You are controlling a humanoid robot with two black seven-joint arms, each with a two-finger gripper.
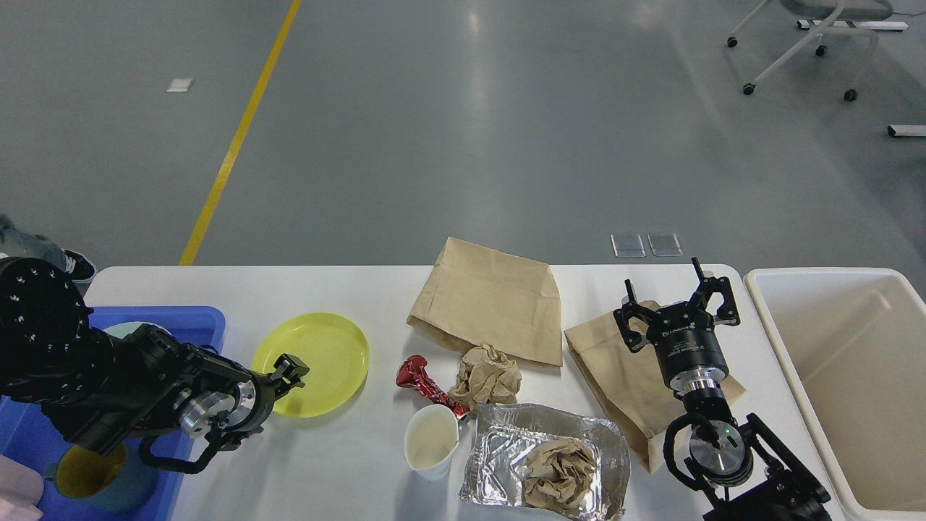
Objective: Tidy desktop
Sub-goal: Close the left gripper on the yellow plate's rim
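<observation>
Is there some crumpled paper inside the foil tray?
Yes, a crumpled brown paper ball lies inside the foil tray, near the front edge of the desktop.

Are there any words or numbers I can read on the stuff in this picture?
Right gripper: white lettering on its black body, too small and blurred to read.
Red wrapper, paper bags, paper cup, yellow plate: no writing visible.
</observation>
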